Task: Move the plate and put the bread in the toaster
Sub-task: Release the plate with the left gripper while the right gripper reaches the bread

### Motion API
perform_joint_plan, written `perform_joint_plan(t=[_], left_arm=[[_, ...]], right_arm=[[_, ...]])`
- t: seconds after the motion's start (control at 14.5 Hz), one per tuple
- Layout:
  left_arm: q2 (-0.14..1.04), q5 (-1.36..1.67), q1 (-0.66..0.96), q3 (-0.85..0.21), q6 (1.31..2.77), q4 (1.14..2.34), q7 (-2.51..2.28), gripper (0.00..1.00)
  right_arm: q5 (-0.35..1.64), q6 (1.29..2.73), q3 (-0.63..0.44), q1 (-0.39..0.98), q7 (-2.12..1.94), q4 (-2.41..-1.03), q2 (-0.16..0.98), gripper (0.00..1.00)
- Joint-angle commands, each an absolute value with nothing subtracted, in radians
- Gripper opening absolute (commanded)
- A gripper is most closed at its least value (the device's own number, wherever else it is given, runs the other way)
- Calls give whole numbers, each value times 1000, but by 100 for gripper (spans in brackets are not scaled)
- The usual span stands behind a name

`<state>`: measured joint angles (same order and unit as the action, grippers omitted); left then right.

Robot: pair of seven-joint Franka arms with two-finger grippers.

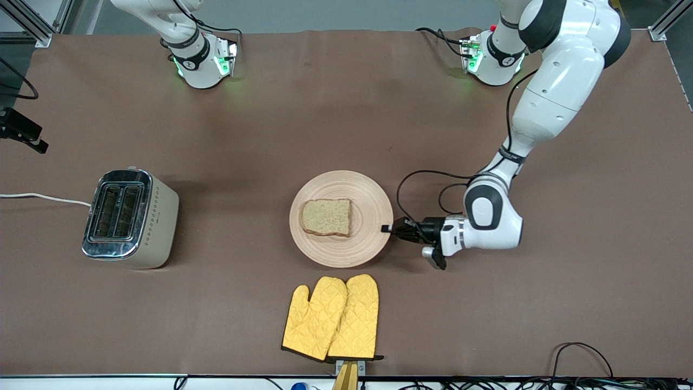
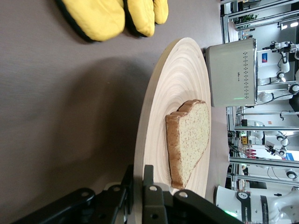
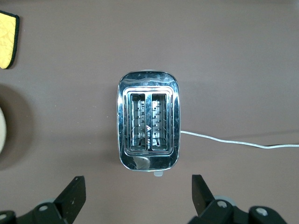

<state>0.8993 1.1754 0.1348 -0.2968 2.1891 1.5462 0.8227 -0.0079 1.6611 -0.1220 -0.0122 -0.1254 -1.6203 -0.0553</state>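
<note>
Round beige plate [image 1: 368,238] mid-table holds 1 brown bread [image 1: 326,217] slice; cream toaster [image 1: 131,219] stands well apart toward the right arm's end.

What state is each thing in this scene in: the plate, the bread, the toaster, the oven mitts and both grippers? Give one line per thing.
plate: held up off the table, its rim between the left gripper's fingers.
bread: lying flat on the plate.
toaster: upright, both slots empty.
oven mitts: lying flat, overlapping, untouched.
left gripper: shut on the plate's rim.
right gripper: open, over the toaster.

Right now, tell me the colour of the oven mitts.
The oven mitts are yellow, quilted, with dark edging; front view shows it best.
</note>
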Motion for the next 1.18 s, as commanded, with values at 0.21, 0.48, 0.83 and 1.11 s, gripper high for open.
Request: perform_joint_plan(t=[0.21,0.48,0.83,1.11], left_arm=[[933,1239,150,-301,2200,1551,816,9],[922,1244,121,-290,2203,1548,683,100],[810,1211,68,-223,2201,1533,508,100],[779,921,23,-179,2201,1433,295,100]], right_arm=[[0,1663,-106,58,-109,-1644,-9,100],[81,1681,-106,145,35,-1644,63,100],[155,1808,-106,326,248,-1663,161,100],[155,2036,-106,497,451,-1765,238,100]])
